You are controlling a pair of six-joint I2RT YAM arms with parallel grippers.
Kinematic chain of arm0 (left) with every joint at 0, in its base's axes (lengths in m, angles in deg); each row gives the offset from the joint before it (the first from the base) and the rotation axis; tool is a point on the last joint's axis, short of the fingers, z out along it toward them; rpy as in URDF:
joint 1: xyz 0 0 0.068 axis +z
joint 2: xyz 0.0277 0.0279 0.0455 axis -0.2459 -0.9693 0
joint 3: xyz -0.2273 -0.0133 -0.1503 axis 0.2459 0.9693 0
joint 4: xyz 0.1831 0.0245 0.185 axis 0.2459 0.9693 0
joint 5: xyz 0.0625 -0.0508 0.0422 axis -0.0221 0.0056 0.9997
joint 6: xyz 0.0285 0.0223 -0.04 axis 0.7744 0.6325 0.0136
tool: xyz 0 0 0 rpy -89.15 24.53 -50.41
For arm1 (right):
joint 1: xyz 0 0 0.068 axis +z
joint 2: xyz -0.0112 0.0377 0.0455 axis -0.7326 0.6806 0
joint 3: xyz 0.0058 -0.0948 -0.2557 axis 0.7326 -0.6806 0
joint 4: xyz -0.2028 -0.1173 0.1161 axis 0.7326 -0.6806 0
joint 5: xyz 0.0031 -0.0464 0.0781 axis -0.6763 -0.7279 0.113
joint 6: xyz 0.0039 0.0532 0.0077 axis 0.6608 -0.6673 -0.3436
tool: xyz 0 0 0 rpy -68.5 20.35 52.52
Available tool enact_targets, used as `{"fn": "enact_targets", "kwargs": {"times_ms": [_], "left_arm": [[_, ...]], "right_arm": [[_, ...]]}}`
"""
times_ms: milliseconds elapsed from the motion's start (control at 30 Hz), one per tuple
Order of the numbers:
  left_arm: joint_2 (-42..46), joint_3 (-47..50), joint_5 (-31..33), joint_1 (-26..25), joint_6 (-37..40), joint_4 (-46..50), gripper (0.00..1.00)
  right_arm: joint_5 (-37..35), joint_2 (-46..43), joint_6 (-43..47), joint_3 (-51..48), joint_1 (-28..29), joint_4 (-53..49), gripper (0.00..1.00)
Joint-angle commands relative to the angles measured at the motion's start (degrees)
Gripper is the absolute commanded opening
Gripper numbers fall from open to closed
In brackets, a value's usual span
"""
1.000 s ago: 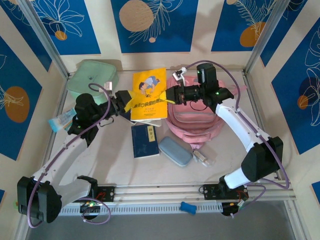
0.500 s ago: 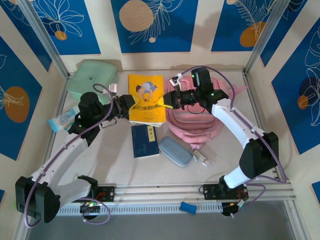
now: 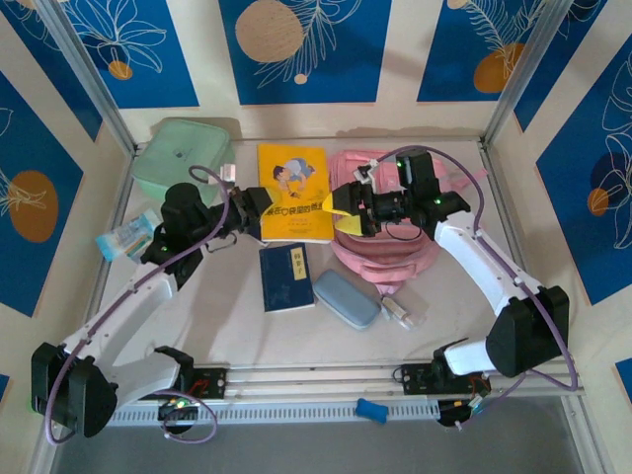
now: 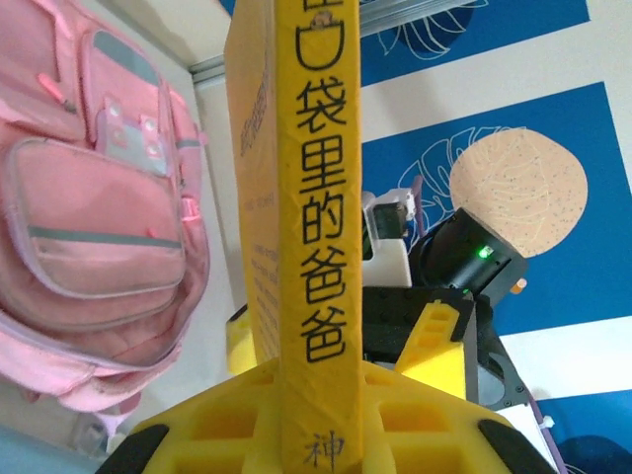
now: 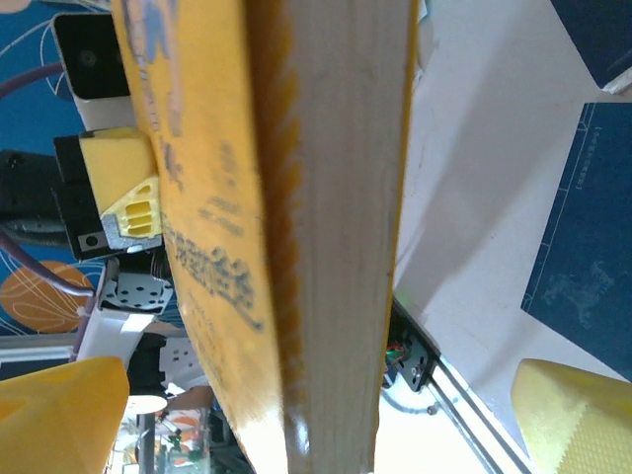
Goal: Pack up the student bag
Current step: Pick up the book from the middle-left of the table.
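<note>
Tabletop (image 3: 217,306): left gripper (image 3: 257,203) clamped on spine of yellow book (image 3: 293,193), right gripper (image 3: 342,210) jaws wide, holding nothing. Handover step, prob. Next: get book into pink bag (image 3: 395,252) w/o snagging

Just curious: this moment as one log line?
left hand: gripping yellow book | right hand: open, astride book | student bag: lying flat

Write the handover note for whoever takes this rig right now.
The left gripper is shut on the yellow book at its spine edge.
The right gripper is open, with its fingers on either side of the book's opposite edge and not clamping.
The student bag lies on the table beneath the right arm.
Done: the book is in hand but not in the bag.
Left: bag the book. The navy book, grey-blue case and mint box sit outside the bag.
</note>
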State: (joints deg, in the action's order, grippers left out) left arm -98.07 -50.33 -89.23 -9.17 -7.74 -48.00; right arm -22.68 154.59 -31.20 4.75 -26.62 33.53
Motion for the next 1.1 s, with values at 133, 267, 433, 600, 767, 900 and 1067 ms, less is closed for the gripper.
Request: {"fn": "enact_targets", "kwargs": {"times_ms": [133, 267, 433, 600, 767, 900, 1067], "left_arm": [[-4.2, -2.5, 3.9, -4.7, -2.4, -13.8, 0.0], [-5.8, -3.4, 4.1, -4.9, 0.3, -9.8, 0.0], [-5.5, -4.9, 6.8, -5.7, 7.0, -0.2, 0.0], [-5.7, -6.2, 7.6, -5.9, 11.0, 5.0, 0.0], [-6.1, -4.7, 8.0, -6.4, 10.6, 4.0, 0.0], [-6.5, -5.0, 7.9, -7.1, 11.1, 4.4, 0.0], [-7.2, -5.0, 8.6, -7.9, 11.6, 4.0, 0.22]], "right_arm": [[7.4, -2.5, -19.4, -6.3, 1.3, 23.8, 0.99], [7.4, -3.7, -22.9, -5.5, 1.7, 28.6, 0.97], [0.5, -3.9, -11.7, 0.4, 1.9, 9.7, 0.75], [-0.8, -2.3, -8.9, 0.9, 1.2, 5.2, 0.47], [-0.8, -2.3, -6.9, 0.2, 0.1, 3.8, 0.17], [-1.6, -2.2, -5.0, 0.3, -0.5, 2.1, 0.0], [-2.8, -2.7, -1.8, 1.4, -1.5, -2.0, 0.0]]}}
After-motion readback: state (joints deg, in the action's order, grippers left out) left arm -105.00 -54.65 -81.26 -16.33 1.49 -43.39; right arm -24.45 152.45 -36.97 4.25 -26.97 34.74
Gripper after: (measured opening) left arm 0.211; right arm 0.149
